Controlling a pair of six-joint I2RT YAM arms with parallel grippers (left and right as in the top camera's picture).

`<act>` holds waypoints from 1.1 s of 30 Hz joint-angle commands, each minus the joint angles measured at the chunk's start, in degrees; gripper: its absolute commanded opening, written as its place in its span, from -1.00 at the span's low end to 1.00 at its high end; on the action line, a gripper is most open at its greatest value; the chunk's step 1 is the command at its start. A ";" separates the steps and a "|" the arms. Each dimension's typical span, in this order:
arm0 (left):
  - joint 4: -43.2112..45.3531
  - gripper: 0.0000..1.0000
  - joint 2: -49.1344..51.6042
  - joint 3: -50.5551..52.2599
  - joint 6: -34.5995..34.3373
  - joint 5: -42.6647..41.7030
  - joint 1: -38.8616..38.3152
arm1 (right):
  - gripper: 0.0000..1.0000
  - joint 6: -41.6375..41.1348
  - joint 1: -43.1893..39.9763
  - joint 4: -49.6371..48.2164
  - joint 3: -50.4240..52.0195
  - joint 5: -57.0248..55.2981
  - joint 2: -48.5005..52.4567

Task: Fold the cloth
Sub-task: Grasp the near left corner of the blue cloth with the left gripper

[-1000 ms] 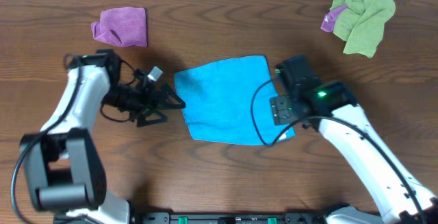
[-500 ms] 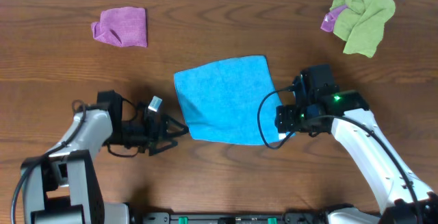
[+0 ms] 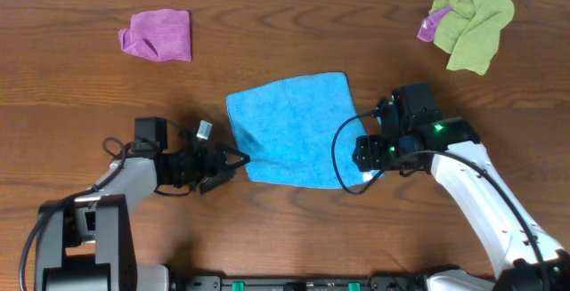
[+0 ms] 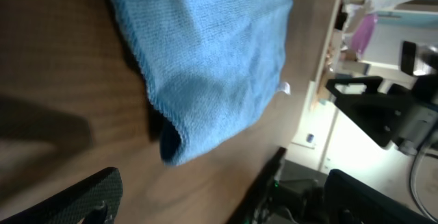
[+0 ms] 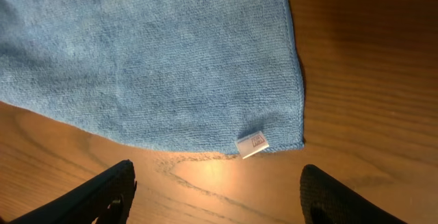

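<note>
A bright sky-blue rectangular terry cloth (image 3: 294,131) lies spread flat at the middle of a brown wooden tabletop (image 3: 294,229). The left pincer (image 3: 233,159), jaws spread, sits just beside its curled near-left corner. The right pincer (image 5: 217,183), also spread and empty, is over the near-right corner, by a small white tag (image 5: 251,144). A crumpled purple cloth (image 3: 158,35) lies far left, and a lime-green one (image 3: 472,24) far right.

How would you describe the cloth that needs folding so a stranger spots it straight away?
Look at the middle of the brown wooden table. The blue cloth lies there spread out, a rough rectangle with a small white tag near one corner. The purple cloth and green cloth sit bunched up at the far corners.
</note>
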State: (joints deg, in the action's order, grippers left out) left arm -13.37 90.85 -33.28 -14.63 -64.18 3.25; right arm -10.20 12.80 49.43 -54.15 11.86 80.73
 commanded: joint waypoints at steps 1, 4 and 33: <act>4.09 0.90 -0.33 0.57 -10.27 4.07 -3.23 | 0.54 0.63 -0.46 -0.39 0.11 0.61 -1.68; 8.39 0.90 -0.31 0.57 -15.02 7.41 -6.78 | 0.54 0.63 -0.44 -0.59 0.11 0.63 -2.51; 19.80 0.90 -0.22 0.57 -33.46 11.32 -21.97 | 0.52 0.66 -0.46 -0.85 0.11 0.39 -5.09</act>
State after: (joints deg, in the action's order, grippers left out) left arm 6.42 90.85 -32.99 -47.18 -49.15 -18.65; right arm -10.20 12.80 48.58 -54.15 12.01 76.47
